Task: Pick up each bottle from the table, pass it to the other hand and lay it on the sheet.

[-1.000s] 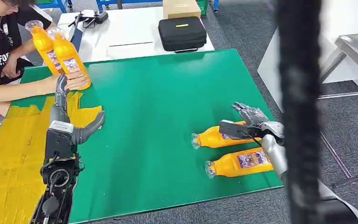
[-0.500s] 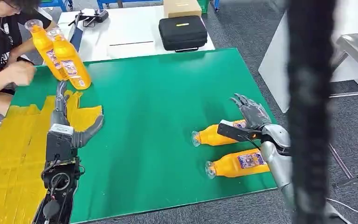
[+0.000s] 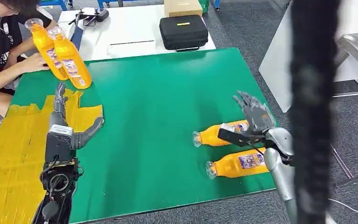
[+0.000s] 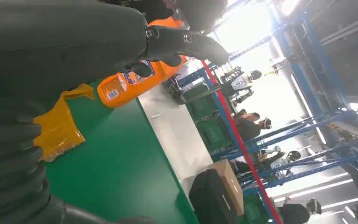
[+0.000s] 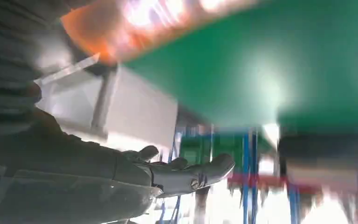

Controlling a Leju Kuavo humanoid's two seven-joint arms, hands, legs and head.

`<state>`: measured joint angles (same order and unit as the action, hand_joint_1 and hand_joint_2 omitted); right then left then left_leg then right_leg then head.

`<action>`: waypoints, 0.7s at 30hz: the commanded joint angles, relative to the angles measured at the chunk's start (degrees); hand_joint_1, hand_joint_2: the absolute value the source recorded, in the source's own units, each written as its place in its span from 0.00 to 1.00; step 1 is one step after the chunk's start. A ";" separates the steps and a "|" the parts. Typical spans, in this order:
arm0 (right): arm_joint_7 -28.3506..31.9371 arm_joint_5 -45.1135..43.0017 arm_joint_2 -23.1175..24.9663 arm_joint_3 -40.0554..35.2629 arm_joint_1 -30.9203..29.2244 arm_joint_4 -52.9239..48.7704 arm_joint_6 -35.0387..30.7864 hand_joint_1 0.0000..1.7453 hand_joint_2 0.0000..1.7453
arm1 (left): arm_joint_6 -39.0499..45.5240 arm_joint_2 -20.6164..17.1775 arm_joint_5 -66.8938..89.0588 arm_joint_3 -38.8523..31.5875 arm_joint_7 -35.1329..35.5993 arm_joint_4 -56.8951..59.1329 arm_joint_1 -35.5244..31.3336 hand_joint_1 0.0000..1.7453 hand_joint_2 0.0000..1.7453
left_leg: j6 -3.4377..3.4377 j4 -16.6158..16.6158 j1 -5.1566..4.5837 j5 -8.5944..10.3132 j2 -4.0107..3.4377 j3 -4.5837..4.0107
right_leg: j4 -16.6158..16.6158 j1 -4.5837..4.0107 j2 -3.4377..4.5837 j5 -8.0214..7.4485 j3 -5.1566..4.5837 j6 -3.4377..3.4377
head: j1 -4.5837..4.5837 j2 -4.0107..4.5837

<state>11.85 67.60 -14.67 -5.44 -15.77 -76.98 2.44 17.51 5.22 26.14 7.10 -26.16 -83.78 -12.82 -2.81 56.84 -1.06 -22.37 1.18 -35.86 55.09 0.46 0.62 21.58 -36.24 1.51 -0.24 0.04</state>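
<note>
Orange bottles [image 3: 218, 134] lie under our right hand [image 3: 251, 122], spread and holding nothing; our left hand [image 3: 70, 122] hovers likewise over the yellow sheet [image 3: 9, 158].

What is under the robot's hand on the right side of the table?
An orange bottle lies on its side on the green table under the open right hand. Its far end is covered by the hand, but they do not touch. Another bottle lies nearer.

At your twelve o'clock a black case [image 3: 183, 31] lay on a white table [image 3: 130, 32] with a cardboard box [image 3: 182, 7] just behind it, while a person [image 3: 2, 46] sat at ten o'clock, hand on the green tabletop.
</note>
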 commanded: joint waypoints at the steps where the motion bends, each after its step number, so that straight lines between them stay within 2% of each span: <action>1: 0.70 -0.86 -2.93 1.77 3.87 -1.89 4.12 0.00 1.00 | -0.74 0.85 0.11 -1.59 0.33 4.55 -3.04 0.00 1.00 | 0.17 0.02 0.02 -0.11 0.05 0.16 | 0.02 -0.03 -0.16 0.14 0.22 -0.03 | 0.02 0.00; 9: -1.52 0.18 -3.52 2.47 5.19 0.17 5.62 0.00 1.00 | -1.67 1.05 -0.23 -1.60 1.13 5.75 -3.96 0.00 1.00 | 0.26 0.04 0.07 -0.18 0.04 0.23 | 0.00 -0.08 -0.18 0.17 0.27 -0.04 | 0.00 0.00; 13: -4.55 3.43 -3.03 2.29 4.70 1.84 2.85 0.00 1.00 | -2.01 1.25 -0.26 -1.41 1.22 6.21 -3.96 0.00 1.00 | 0.26 0.05 0.08 -0.23 -0.09 0.28 | 0.00 -0.08 -0.06 0.17 0.30 -0.03 | 0.00 0.00; 18: -4.67 7.49 -0.22 4.03 2.84 3.34 -3.84 0.00 1.00 | -2.22 1.35 -0.32 -1.44 1.16 6.80 -3.47 0.00 1.00 | 0.26 0.03 0.09 -0.22 -0.15 0.31 | -0.04 -0.09 0.00 0.14 0.32 -0.04 | 0.00 0.00; 21: -4.64 7.80 0.16 4.19 2.68 3.15 -4.05 0.00 1.00 | -2.22 1.37 -0.26 -1.39 1.14 6.84 -3.42 0.00 1.00 | 0.25 0.01 0.06 -0.21 -0.24 0.26 | -0.03 -0.06 0.12 0.10 0.24 -0.04 | 0.00 0.00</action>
<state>7.50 73.83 -18.12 -3.19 -10.31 -78.10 0.69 15.50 6.03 25.90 6.36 -25.20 -81.29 -14.47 -2.78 56.83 -1.06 -22.41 1.15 -35.95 55.09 0.47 0.65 21.57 -36.32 1.52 -0.24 0.04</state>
